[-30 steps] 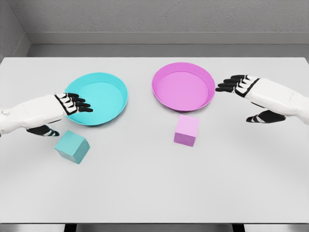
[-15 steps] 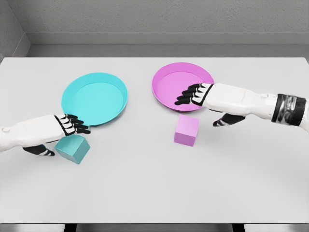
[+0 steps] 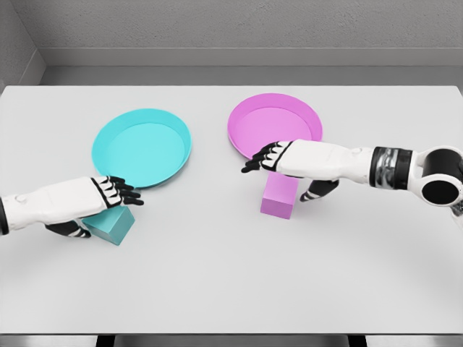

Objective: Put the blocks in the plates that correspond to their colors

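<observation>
Teal block [image 3: 113, 224] under open left robot hand [image 3: 108, 194], pink block [image 3: 279, 196] under open right robot hand [image 3: 269, 157], both unmarked

Left hand [image 3: 108, 194] sits over teal block [image 3: 114, 224], fingers out flat, thumb down by block's left side; grip not clear, prob not closed. Right hand [image 3: 278, 160] same over pink block [image 3: 279, 196], thumb at its right side. Teal plate [image 3: 101, 137] & pink plate [image 3: 239, 116] just behind, on white table [image 3: 231, 282]
</observation>
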Robot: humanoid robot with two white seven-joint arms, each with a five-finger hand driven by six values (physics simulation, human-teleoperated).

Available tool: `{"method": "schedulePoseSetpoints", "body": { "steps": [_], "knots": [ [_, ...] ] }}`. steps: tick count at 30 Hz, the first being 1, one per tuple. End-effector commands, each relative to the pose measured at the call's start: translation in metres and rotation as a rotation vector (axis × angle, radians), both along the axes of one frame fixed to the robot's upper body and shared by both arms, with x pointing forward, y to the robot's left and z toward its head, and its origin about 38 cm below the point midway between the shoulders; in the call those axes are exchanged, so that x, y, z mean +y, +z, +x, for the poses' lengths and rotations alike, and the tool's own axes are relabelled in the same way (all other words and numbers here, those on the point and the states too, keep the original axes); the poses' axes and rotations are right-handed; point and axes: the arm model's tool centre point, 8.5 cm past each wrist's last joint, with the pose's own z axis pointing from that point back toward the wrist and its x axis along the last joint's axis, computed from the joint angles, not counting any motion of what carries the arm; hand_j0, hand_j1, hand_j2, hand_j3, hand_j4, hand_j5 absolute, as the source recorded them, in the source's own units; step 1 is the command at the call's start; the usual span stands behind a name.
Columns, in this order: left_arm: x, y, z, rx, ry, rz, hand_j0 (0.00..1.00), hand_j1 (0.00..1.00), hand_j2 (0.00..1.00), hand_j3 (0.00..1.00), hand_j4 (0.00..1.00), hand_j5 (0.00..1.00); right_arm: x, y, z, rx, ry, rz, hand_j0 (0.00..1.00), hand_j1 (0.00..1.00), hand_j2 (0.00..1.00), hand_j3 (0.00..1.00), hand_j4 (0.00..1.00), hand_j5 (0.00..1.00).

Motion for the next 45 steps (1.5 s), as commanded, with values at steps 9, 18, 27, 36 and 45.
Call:
{"method": "schedulePoseSetpoints", "body": {
  "steps": [9, 18, 27, 36, 45],
  "knots": [
    [0.003, -0.006, -0.001, 0.011, 0.005, 0.017, 0.94, 0.94, 0.94, 0.94, 0.94, 0.94, -0.002, -0.009, 0.006, 0.084, -0.032, -0.139, 1.00, 1.00, 1.00, 1.00, 1.00, 1.00],
    [0.003, -0.007, -0.001, 0.013, 0.003, 0.019, 0.64, 0.64, 0.64, 0.64, 0.64, 0.64, 0.017, -0.014, 0.004, 0.055, 0.026, -0.186, 1.00, 1.00, 1.00, 1.00, 1.00, 1.00],
    [0.002, -0.006, 0.000, 0.008, 0.002, 0.019, 0.52, 0.52, 0.52, 0.52, 0.52, 0.52, 0.009, -0.029, 0.013, 0.084, -0.006, -0.225, 1.00, 1.00, 1.00, 1.00, 1.00, 1.00],
    [0.003, 0.007, 0.006, -0.023, 0.007, 0.004, 0.51, 0.51, 0.51, 0.51, 0.51, 0.51, 0.010, -0.031, 0.014, 0.085, -0.001, -0.230, 0.59, 0.59, 0.59, 0.59, 0.59, 0.59],
    [0.013, 0.041, 0.023, -0.120, 0.050, -0.020, 0.51, 0.51, 0.51, 0.51, 0.51, 0.51, 0.013, -0.027, 0.014, 0.072, 0.008, -0.227, 0.53, 0.53, 0.53, 0.53, 0.53, 0.53]
  ]
}}
